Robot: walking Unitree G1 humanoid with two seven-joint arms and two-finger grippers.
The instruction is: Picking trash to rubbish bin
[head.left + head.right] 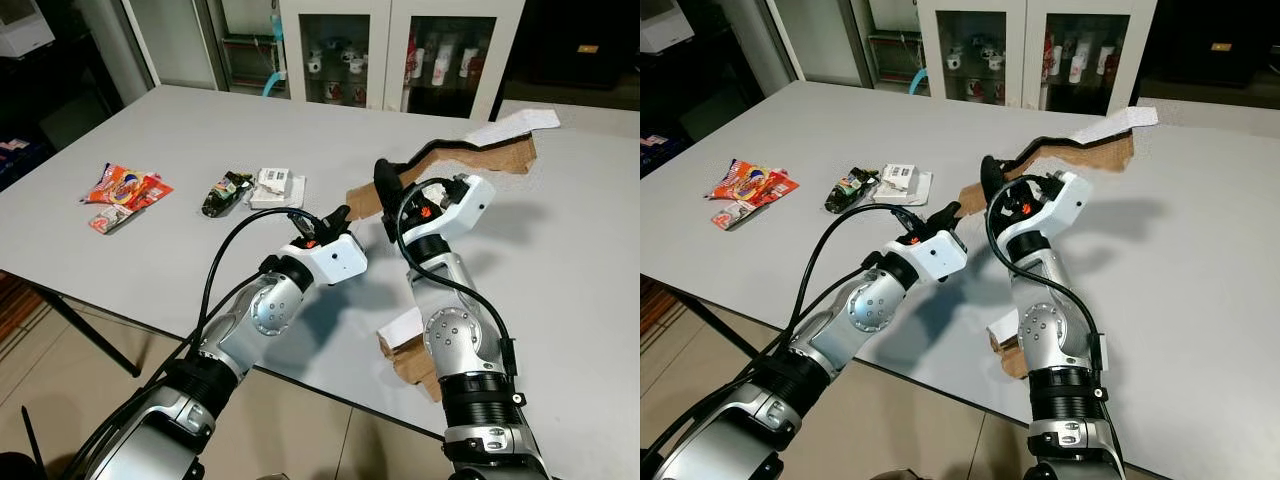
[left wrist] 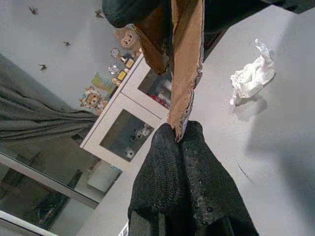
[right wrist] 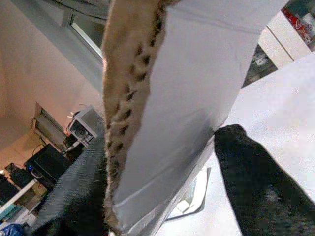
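Left eye view: snack wrappers (image 1: pixel 124 192) lay far left on table (image 1: pixel 180 130). My left gripper (image 1: pixel 337 217) pinched cardboard strip (image 1: pixel 470 152) end; right gripper (image 1: pixel 385 200) clamped it, lifted. Pickup done; next, carry to bin.

table (image 1: pixel 200 130): one torn cardboard strip (image 1: pixel 500 155), one cardboard scrap (image 1: pixel 400 345) at the near edge. three wrapper clusters: red snack packets (image 1: pixel 125 188), dark wrapper (image 1: pixel 225 193), white packet (image 1: pixel 277 187). one crumpled tissue (image 2: pixel 252 76).
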